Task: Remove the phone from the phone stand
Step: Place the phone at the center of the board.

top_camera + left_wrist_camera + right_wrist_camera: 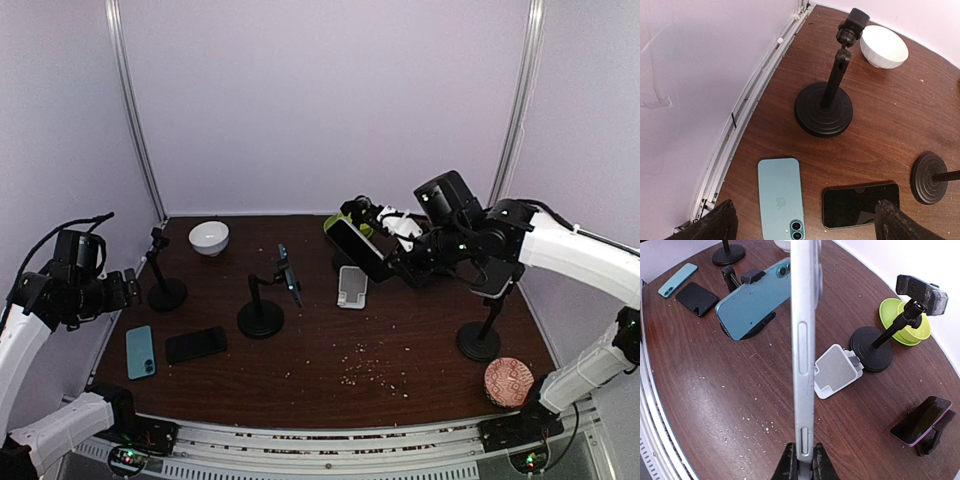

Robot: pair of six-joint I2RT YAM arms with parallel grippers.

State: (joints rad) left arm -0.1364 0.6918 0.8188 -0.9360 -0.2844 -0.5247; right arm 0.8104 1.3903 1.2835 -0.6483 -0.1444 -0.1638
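Note:
My right gripper (804, 454) is shut on the lower edge of a silver-edged phone (804, 340) and holds it on edge in the air above the table. In the top view this phone (355, 249) hangs tilted, left of the right gripper (393, 263). A black stand (871, 349) with an empty clamp (918, 287) stands behind it. A teal phone (289, 274) sits clamped in the middle stand (260, 320); it also shows in the right wrist view (755, 301). My left gripper (805, 226) is open above the table's left side (122, 290), holding nothing.
A teal phone (781, 197) and a black phone (860, 204) lie flat at the left. An empty stand (823, 107), a white bowl (883, 46), a green bowl (912, 324), a white holder (837, 370), a purple phone (920, 421) on a stand, a patterned bowl (510, 382).

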